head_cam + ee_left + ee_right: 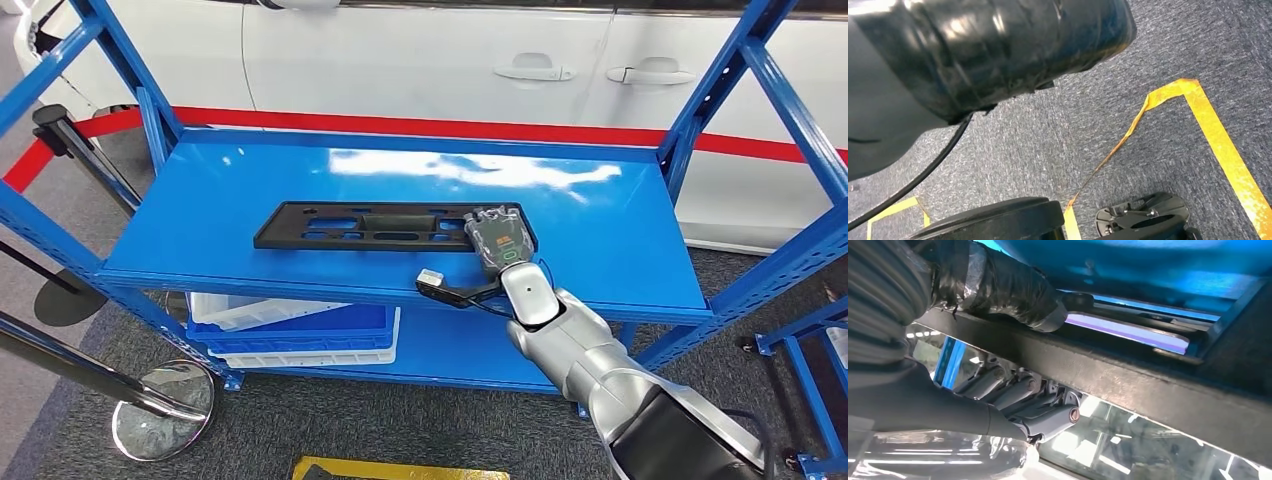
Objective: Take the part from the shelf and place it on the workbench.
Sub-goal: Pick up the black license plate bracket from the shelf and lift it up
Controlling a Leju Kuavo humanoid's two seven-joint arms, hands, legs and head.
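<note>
Here right hand fingers grip part — blue shelf, grey carpet.

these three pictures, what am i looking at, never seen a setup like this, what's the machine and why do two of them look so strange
This is a humanoid robot with two silver arms. The wide picture comes from a camera high on its body, looking down at a blue metal shelf in front of a white car. A long flat black plastic part lies on the shelf, and the robot's right hand rests on its right end.

The other two pictures come from cameras at the wrists, so they look tilted. The right wrist view sits close behind that hand: its thumb and fingers lie on opposite sides of the part's edge, so it appears to be gripping it. The left wrist view looks down at grey carpet with yellow tape.
</note>
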